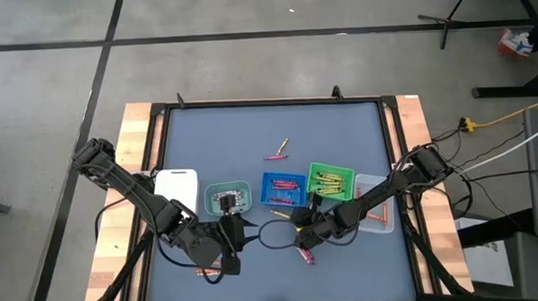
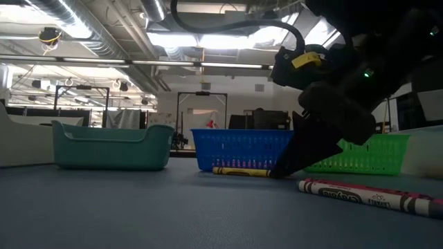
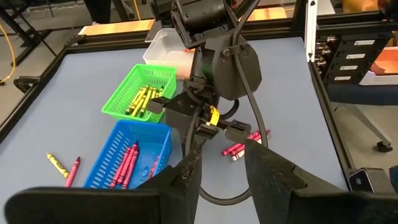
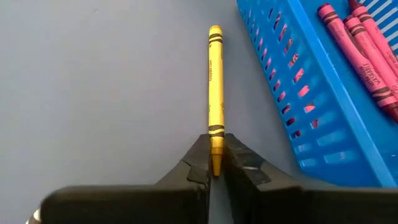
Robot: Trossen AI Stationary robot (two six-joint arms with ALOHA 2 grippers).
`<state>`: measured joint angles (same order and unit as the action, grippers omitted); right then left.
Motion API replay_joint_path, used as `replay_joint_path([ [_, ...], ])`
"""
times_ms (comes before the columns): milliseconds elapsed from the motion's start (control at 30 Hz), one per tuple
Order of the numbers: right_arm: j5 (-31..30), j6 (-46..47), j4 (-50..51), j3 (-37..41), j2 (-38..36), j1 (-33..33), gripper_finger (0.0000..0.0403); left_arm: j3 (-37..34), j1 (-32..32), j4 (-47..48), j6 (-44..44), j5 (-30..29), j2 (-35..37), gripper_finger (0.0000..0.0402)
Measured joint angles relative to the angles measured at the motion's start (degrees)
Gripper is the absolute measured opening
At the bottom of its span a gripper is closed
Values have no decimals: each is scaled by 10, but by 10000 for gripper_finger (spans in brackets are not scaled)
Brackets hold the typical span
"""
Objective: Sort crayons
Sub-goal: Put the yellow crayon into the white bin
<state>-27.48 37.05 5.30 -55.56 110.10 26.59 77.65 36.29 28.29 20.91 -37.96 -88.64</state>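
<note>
Under bright ceiling lights, a workshop with a grey concrete floor marked by dark lines surrounds a table (image 1: 277,132) topped with a blue-grey mat and edged in pale wood. Yellow cables trail across the floor beyond the table.

Taking the blue tray (image 1: 283,188) as landmark: a teal tray (image 1: 228,197) and a white tray (image 1: 177,186) sit on its one side, a green tray (image 1: 331,181) holding yellow crayons (image 3: 140,99) and a clear tray (image 1: 377,214) on its other side. Pink crayons (image 4: 367,59) lie inside the blue tray. Two loose crayons (image 1: 277,151) lie on the mat beyond it, toward the table's far edge, and more pink crayons (image 3: 241,144) lie on its near side.

Print runs along the crayon wrappers, with the name Crayola readable up close.

Right end effector (image 4: 215,167) reaches low, just beside the blue tray's near wall, fingertips pressed together and pinching one end of a yellow crayon (image 4: 215,87), which lies flat on the mat alongside the tray.

Left end effector (image 3: 217,168) hovers on the near side of the teal tray, its arm bent in from the table's left edge, fingers spread apart and holding nothing.
</note>
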Motion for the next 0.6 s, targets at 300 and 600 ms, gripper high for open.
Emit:
replay_joint_path([
  [300,50,-28,-24,3,-18,-1,9,0,1,4,0,72,0,105],
  [600,125,-52,-101,2,-21,0,15,0,27,39,13,133,0,105],
])
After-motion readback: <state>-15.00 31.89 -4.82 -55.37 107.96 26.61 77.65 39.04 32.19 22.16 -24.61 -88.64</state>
